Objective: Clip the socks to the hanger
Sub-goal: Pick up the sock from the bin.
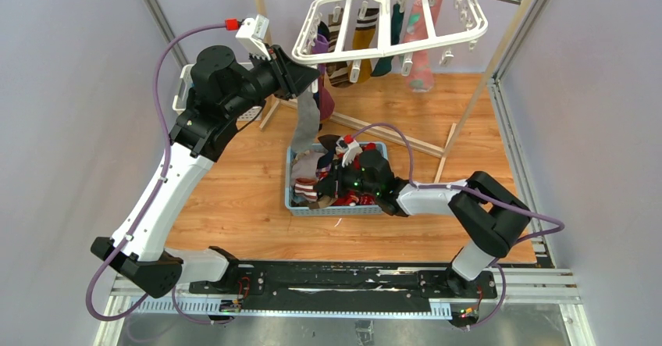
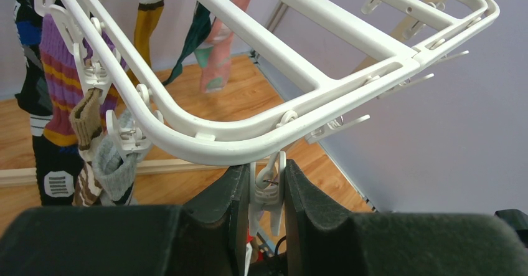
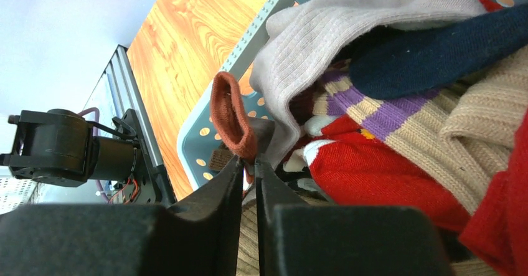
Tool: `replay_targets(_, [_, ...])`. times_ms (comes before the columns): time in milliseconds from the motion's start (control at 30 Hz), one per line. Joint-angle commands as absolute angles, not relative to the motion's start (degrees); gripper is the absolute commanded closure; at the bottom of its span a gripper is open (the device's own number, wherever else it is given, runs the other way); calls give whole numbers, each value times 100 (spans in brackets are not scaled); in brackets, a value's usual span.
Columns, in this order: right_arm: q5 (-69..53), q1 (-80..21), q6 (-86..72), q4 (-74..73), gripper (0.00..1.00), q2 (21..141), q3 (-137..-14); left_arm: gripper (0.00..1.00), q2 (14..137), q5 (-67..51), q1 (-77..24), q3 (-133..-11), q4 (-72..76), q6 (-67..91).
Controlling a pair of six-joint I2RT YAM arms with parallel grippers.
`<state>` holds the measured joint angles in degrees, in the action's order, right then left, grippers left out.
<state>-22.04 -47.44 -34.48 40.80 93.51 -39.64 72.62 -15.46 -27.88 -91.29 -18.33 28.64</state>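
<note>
1. Hanger [image 2: 218, 142]. The white frame hangs directly above the left claw [image 2: 266, 192], with its curved corner rail just over the fingertips. It is rigid plastic, but it hangs freely and will probably swing if pushed. Several socks already hang from its clips on the far side of this claw.

2. Basket [image 3: 198, 140]. The pale blue perforated basket stands on the worktop [image 1: 234, 197] and surrounds the right claw [image 3: 249, 167]. It holds the remaining socks [image 3: 398, 117], which lie piled ahead of and beside that claw.

3. Grey sock [image 2: 115, 161]. It hangs from a neighbouring clip, just beside the left claw.

4. Rust sock [image 3: 229, 114]. The right claw is closed on the cuff of this sock, which stands up just above the fingertips at the basket rim.

5. Clip [image 2: 269, 176]. The left claw is closed on this small white clip and pinches it between both pads under the corner rail. The views do not show whether the clip mouth is spread.

Handling: the socks are light, soft and limp, and neighbouring socks may drag along. Grip a sock at the cuff, where the knit is doubled. The clips are small and springy, so squeeze only the tail end.
</note>
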Motion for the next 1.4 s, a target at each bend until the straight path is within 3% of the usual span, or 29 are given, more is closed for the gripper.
replay_targets(0, [-2230,-4720,-3543,4290,92,9223,-4056,100,7143,-1614,-2760,-9216,-1807,2751])
replay_targets(100, [-2228,-4720,-3566,4289,100,9127,-4061,100,7125,-1608,-2759,-9202,-1819,2749])
replay_targets(733, [-1978,-4754,-2645,2256,100,6316,-4964,100,7108,-1612,-2755,-9261,-1853,2697])
replay_targets(1100, [-1953,-4718,-1834,1483,100,5819,-5609,100,7129,-1681,-2759,-9334,-1884,2705])
replay_targets(1367, [-1967,-4509,-1605,1896,100,6197,-5984,100,7173,-1828,-2759,-9356,-1830,2751])
